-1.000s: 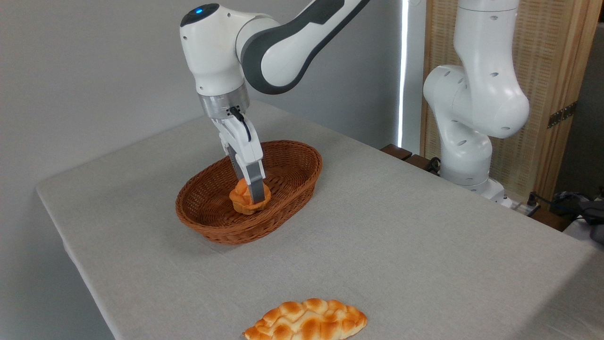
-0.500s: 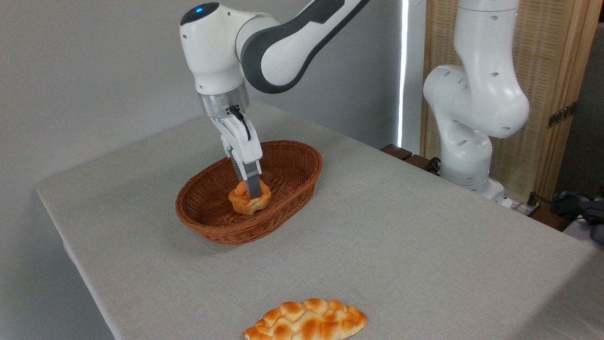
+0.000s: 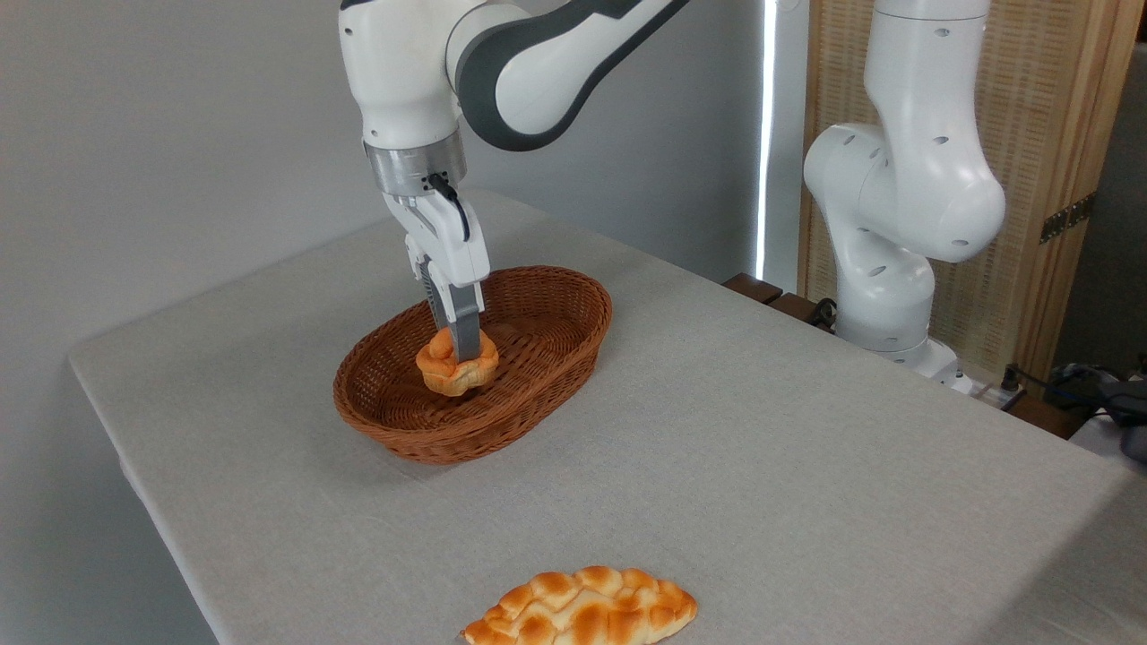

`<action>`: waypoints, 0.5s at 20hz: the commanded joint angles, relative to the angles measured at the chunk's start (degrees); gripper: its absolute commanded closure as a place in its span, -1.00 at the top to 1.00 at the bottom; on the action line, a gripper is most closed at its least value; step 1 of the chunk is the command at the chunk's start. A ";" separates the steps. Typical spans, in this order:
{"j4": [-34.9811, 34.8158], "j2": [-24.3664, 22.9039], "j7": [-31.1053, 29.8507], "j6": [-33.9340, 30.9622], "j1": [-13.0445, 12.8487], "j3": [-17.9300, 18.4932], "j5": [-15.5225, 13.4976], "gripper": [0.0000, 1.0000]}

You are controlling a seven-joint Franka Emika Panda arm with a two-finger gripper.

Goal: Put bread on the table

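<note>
The bread (image 3: 455,365), a small round golden-orange bun with a lumpy top, hangs just above the floor of the brown wicker basket (image 3: 538,394). My gripper (image 3: 461,351) points down from the white arm and is shut on the bread, one grey finger pointing down against its front. The far finger is hidden behind the bun. The table (image 3: 762,448) has a light grey fabric-like surface and spreads out all around the basket.
A long flat braided golden loaf (image 3: 582,609) lies near the table's front edge. The arm's white base column (image 3: 896,224) stands at the table's right rear corner, with a wooden screen behind it. The table's left edge drops off near the basket.
The gripper has risen and shifted slightly left with the bread held in it; the bun has come up off the basket floor.
</note>
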 commanded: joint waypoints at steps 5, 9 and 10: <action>1.37 -1.94 -1.50 -0.65 0.66 0.81 -0.65 -0.20; 4.27 -3.87 -1.06 -6.45 5.40 0.81 -0.48 -0.20; 4.80 -3.87 -1.06 -6.98 6.19 0.81 -0.48 -0.20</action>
